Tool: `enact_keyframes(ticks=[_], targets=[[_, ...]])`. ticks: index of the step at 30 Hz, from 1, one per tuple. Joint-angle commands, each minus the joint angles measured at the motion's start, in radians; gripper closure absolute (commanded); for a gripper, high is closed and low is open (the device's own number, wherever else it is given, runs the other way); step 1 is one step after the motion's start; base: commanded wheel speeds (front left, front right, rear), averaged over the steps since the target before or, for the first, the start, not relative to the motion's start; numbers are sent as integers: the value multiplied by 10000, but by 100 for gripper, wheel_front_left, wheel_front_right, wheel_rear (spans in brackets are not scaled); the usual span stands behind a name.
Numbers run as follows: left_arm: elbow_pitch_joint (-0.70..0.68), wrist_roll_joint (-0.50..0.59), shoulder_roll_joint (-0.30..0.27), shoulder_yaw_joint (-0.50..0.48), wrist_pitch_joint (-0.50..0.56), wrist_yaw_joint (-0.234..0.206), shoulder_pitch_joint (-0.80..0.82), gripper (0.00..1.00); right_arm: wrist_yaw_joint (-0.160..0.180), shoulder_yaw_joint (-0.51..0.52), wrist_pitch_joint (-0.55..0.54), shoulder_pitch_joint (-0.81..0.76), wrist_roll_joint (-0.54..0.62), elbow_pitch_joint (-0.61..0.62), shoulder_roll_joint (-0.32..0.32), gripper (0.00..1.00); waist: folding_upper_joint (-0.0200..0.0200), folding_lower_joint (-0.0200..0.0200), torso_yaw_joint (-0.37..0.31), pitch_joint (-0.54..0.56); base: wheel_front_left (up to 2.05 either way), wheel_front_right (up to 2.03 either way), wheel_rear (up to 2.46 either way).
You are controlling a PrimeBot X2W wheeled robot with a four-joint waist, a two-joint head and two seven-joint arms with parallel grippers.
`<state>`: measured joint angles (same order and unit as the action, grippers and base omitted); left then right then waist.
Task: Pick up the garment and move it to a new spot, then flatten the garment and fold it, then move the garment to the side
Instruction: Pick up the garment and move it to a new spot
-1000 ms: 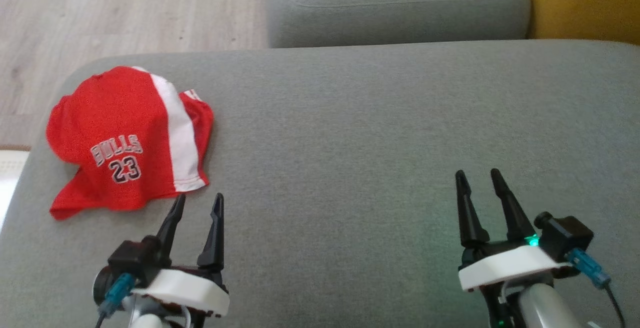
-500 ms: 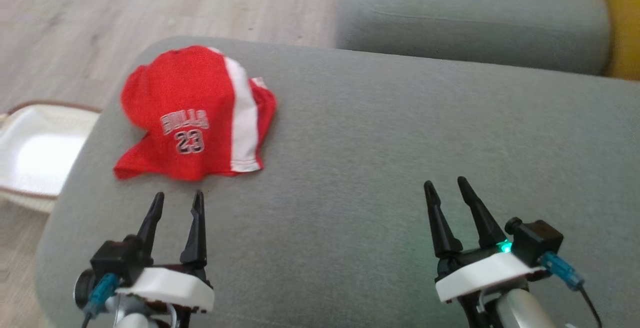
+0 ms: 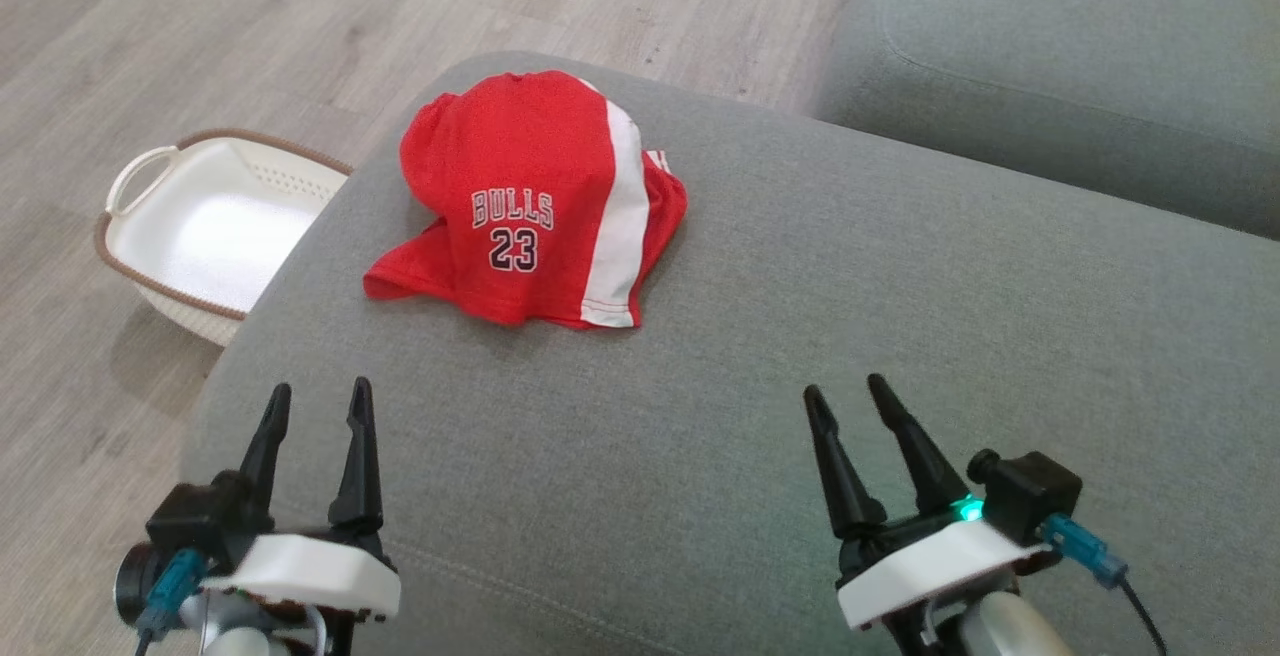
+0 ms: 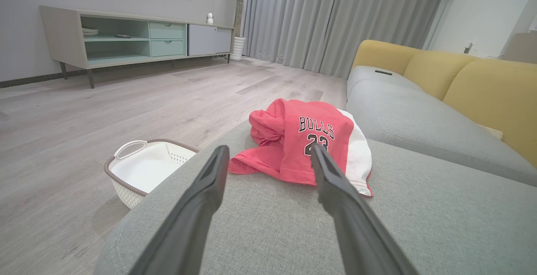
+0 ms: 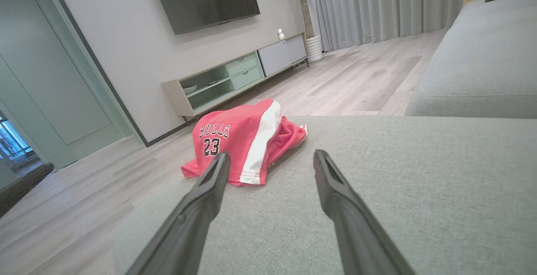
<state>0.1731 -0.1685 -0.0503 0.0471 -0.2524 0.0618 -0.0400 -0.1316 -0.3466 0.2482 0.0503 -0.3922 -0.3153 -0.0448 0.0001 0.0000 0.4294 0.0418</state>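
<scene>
Red garment [image 3: 540, 206], white side stripe, "BULLS 23" printed on it, lies in a crumpled heap near the far left corner of the grey sofa cushion [image 3: 720, 416]. Left claw [image 3: 320, 386] hovers over the cushion's near left edge, fingers spread wide, nothing held, well short of the cloth. Right claw [image 3: 844, 386] hovers over the near right part of the cushion, likewise spread wide and empty, apart from the garment. White basket [image 3: 228, 134] with brown rim sits on the wooden floor [image 3: 200, 26], just beside the cushion's left edge.
</scene>
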Motion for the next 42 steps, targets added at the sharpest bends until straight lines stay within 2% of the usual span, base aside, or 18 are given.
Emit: enact_keyframes(ticks=[1, 7, 13, 17, 22, 25, 28, 31, 32, 34, 38, 42], targets=[[-309, 88, 1, -345, -93, 25, 361, 0, 9, -235, 136, 380, -68, 260, -54, 0, -1, 0, 48, 29, 0, 0, 0], [-355, 101, 1, -570, -93, 64, 344, 0, 9, -453, 136, 511, -196, 203, -54, 0, -1, 0, -32, -12, 0, 0, 0], [-399, 230, -52, -1072, -93, 158, 522, 0, 9, -673, 136, 767, -190, 220, -54, 0, -1, 0, -535, -309, 0, 0, 0], [-436, 464, -497, -1465, -93, 266, 1095, 0, 9, -653, 136, 1115, -76, 332, -54, 0, -1, 0, -1147, -895, 0, 0, 0], [71, 650, -1487, -1394, -80, 507, 2441, 0, 9, -432, 136, 1657, 161, 559, -54, 0, -1, 0, -1947, -1826, 0, 0, 0], [629, 623, -2277, -1017, 477, 622, 3616, 0, 9, -174, 136, 1941, 298, 744, -54, 0, -1, 0, -2335, -2379, 0, 0, 0], [1158, 198, -2916, -568, 1601, 673, 4919, 0, 9, 106, 136, 2186, 499, 941, -54, 0, -1, 0, -2636, -2913, 0, 0, 0], [1643, -392, -3683, 446, 2789, 682, 6127, 0, 9, 357, 136, 2384, 702, 1080, -54, 0, -1, 0, -2875, -3347, 0, 0, 0], [1643, -392, -3683, 446, 2789, 682, 6127, 0, 9, 357, 136, 2384, 702, 1080, -54, 0, -1, 0, -2875, -3347, 0, 0, 0], [1929, -792, -4194, 1164, 3496, 684, 6861, 0, 9, 475, 136, 2498, 775, 1155, -54, 0, -1, 0, -3028, -3586, 0, 0, 0], [2549, -1829, -4767, 2293, 4638, 686, 8201, 0, 9, 577, 136, 2691, 830, 1225, -54, 0, -1, 0, -3274, -3978, 0, 0, 0], [3348, -2337, -5156, 3067, 5520, 687, 9176, 0, 9, 408, 136, 2832, 757, 1252, -54, 0, -1, 0, -3530, -4237, 0, 0, 0]])
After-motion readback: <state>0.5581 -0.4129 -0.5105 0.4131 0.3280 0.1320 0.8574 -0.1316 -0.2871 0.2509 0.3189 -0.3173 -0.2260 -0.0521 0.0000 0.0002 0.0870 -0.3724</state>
